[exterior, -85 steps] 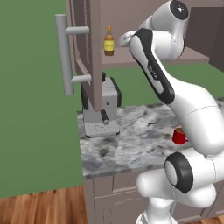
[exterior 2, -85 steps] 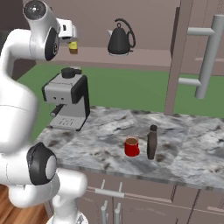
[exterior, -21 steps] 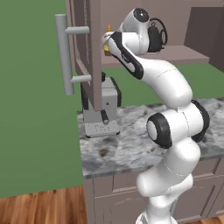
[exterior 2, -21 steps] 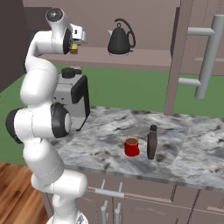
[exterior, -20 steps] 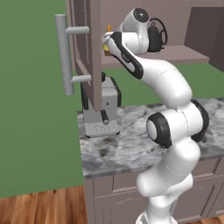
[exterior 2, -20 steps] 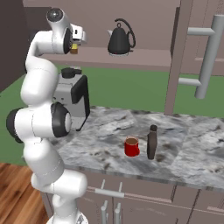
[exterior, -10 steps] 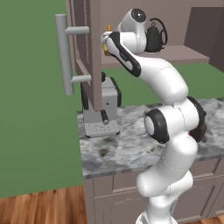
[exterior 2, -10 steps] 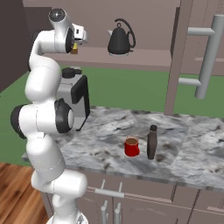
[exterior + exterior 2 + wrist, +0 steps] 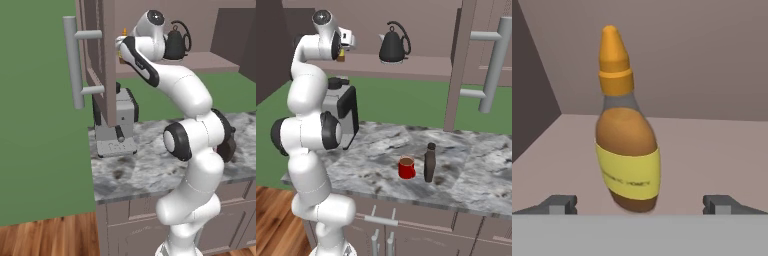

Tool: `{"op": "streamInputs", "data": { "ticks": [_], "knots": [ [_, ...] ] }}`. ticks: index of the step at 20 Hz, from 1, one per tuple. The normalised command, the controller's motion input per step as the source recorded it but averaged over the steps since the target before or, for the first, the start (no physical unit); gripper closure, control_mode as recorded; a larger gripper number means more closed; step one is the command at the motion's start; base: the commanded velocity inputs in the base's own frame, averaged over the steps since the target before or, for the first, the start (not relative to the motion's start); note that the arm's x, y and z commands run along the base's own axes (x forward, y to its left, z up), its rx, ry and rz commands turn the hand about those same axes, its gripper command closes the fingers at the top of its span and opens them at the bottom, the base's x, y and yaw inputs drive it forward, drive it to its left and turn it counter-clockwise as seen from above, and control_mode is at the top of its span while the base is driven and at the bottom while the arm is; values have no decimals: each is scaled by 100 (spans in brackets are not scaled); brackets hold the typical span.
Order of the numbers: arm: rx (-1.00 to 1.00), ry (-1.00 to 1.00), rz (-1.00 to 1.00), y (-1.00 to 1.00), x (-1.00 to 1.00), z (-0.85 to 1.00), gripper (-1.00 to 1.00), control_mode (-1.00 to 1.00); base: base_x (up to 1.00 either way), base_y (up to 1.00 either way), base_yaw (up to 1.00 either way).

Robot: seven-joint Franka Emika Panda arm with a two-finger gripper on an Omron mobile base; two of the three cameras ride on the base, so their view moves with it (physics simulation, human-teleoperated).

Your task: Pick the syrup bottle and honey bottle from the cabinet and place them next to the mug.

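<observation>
Hand view, left to right: left finger tip, honey bottle, right finger tip.
Left finger tip point(image 9: 559, 202): it stands low at the left, apart from the bottle; risk: if the hand goes forward off-centre, this tip can push the base of the bottle.
Honey bottle point(image 9: 626, 150): upright on the cabinet shelf point(image 9: 712, 150), between the two tips and close in front of the hand; nothing touches it yet.
Gripper point(image 9: 639, 204): jaws spread wide, holding nothing.
Right finger tip point(image 9: 722, 204): it looks a little farther from the bottle than the left one, so I judge the bottle sits slightly left of centre.
Risk, tipping: the bottle is slim with a narrow base; a push from one finger before the other closes could make it fall on the shelf.
Risk, low grip: closing on the rounded lower body could let it slip.
Cabinet side wall point(image 9: 529, 90): near, at the left; a sideways correction could meet it.
Right base view, counter: mug point(image 9: 406, 167) with syrup bottle point(image 9: 429, 162) just beside it, so I judge only the honey is left.
Kettle point(image 9: 393, 45): on the same shelf, well apart from the gripper point(image 9: 345, 47); a wide swing on the way out could reach it.
</observation>
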Motion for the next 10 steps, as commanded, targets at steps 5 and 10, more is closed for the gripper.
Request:
{"op": "streamInputs", "data": {
  "ticks": [5, 10],
  "knots": [
    [0, 0, 0, 10, 0, 0, -100, -100, 0, 0, 0],
    [0, 0, 0, 4, 0, -4, -100, -100, 0, 0, 0]
  ]
}}
